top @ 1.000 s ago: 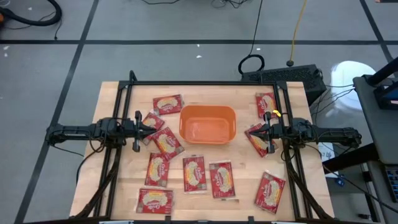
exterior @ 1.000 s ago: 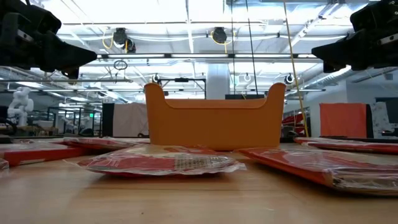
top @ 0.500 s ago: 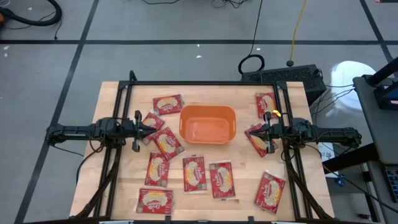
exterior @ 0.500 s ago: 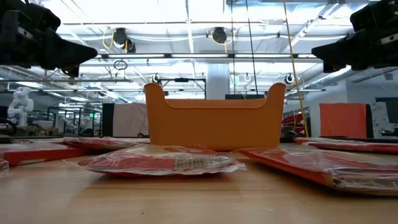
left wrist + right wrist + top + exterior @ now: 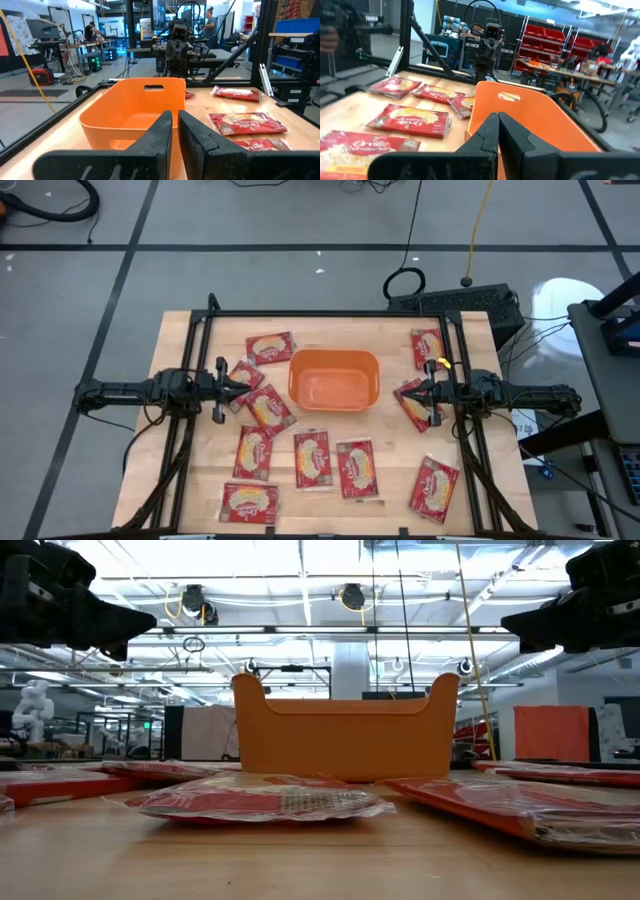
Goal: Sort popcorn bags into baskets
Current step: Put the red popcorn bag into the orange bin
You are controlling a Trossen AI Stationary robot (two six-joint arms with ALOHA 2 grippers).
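The orange basket (image 5: 334,378) stands at the table's middle, toward the far side, with nothing in it. Several red popcorn bags lie flat on the wood around it, among them one (image 5: 270,346) at the far left, one (image 5: 312,459) near the front and one (image 5: 416,402) at the right. My left gripper (image 5: 243,388) hovers level to the left of the basket, above the bags, its fingers (image 5: 162,132) shut with only a narrow slit between them. My right gripper (image 5: 410,390) hovers level to the right of the basket, shut (image 5: 498,117). Neither holds anything.
A black frame (image 5: 320,314) runs along the table's far edge and down both sides. The two arms face each other across the basket (image 5: 345,735). Bare wood shows near the front left and front right corners.
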